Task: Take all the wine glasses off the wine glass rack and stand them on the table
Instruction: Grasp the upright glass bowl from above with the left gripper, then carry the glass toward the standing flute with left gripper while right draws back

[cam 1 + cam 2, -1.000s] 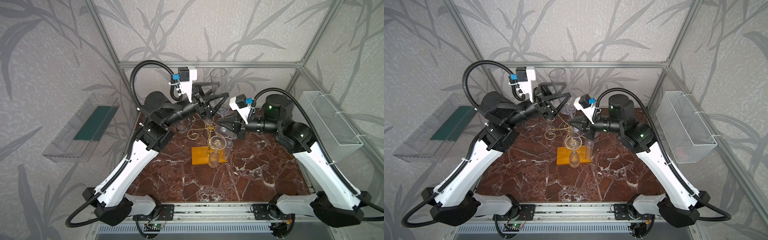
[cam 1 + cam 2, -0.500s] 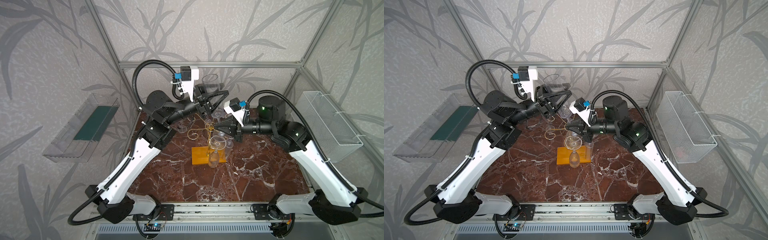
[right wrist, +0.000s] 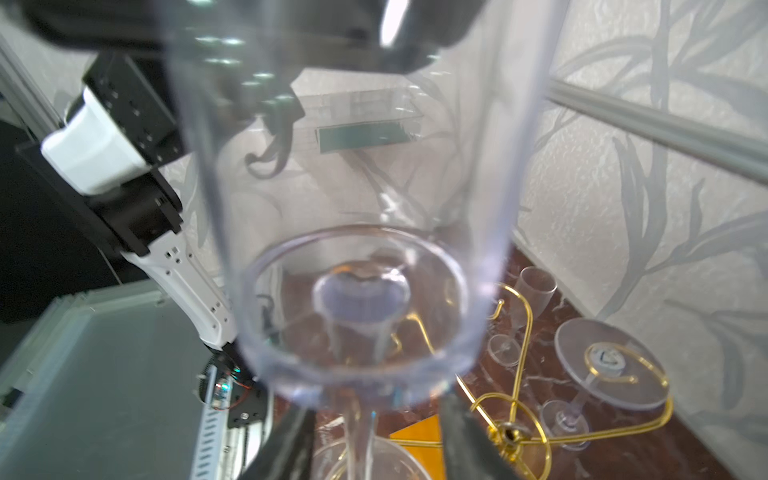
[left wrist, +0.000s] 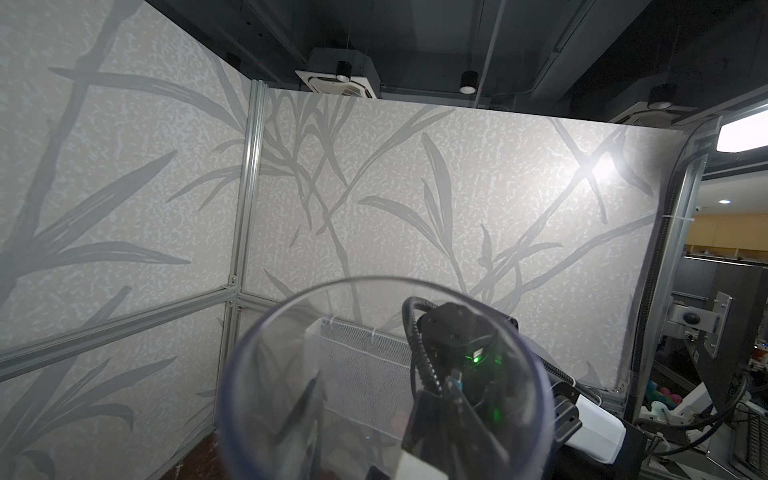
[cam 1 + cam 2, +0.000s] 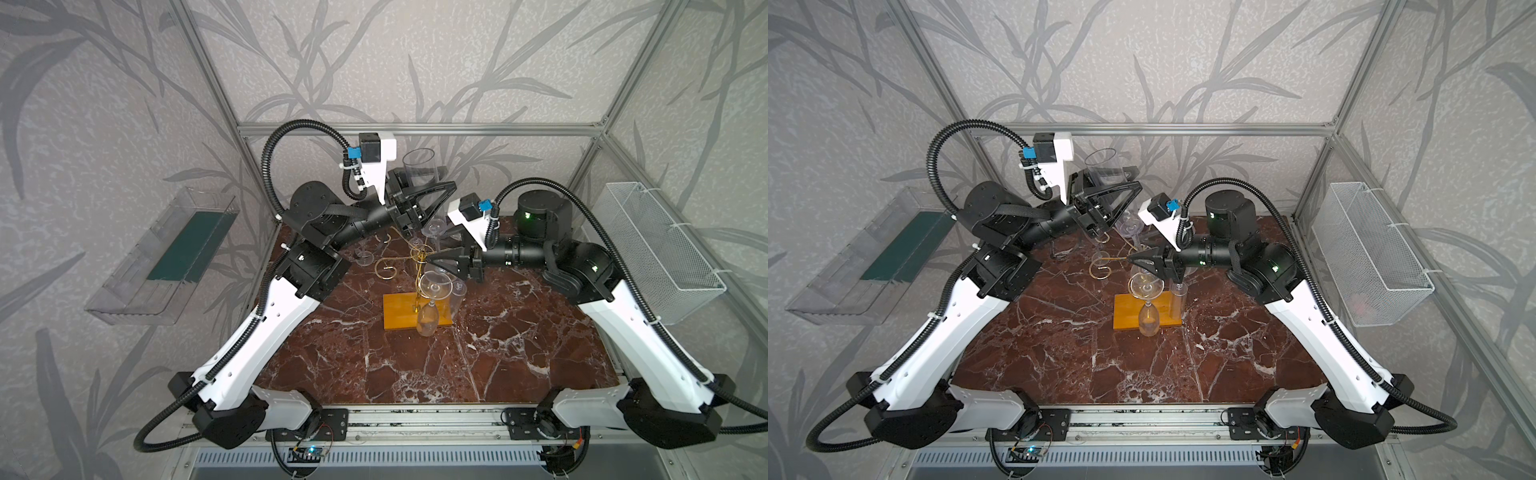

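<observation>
Your right claw [image 5: 432, 262] just let go, jaws now spread off the stem. The tall clear wine glass [image 5: 417, 170] hangs raised behind the gold wire rack [image 5: 420, 254], apparently pinched by your left claw [image 5: 442, 180], so it's off the rack.

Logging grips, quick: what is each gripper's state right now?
Left gripper: closed on the wine glass, at its bowl.
Right gripper: open, jaws apart on either side of the stem.
</observation>
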Controlling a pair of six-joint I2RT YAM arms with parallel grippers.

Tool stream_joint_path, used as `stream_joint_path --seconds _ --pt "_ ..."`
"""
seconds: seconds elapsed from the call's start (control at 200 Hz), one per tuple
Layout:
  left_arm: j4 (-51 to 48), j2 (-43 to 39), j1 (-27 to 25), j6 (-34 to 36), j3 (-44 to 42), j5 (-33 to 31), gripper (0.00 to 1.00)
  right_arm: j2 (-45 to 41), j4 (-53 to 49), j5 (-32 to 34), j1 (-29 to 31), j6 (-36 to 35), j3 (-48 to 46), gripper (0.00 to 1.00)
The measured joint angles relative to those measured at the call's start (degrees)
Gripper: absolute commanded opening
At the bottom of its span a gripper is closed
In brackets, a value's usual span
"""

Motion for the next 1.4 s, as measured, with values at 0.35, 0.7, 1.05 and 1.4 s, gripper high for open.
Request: stream_joint_path --seconds 0.35,0.7,1.05,1.4 --pt "-8.8 -6.0 0.3 9.4 0.0 -5.4 0.27 -3.2 -0.1 3.8 0.0 -1.6 6.1 0.77" --pt "-24.5 -13.2 1.4 28.4 -0.2 -21.2 0.25 -9.6 -2.4 10.4 0.0 -5.0 3.1 0.77" --pt "-22.0 -23.3 4.8 47.0 -20.4 -47.8 0.25 -15.5 -4.5 18.0 0.0 -6.3 -2.5 0.78" --pt "-5.7 -24.6 18.0 39.9 -43.6 -52.2 0.26 -22.9 -4.9 25.4 0.0 -4.6 -11.9 0.77"
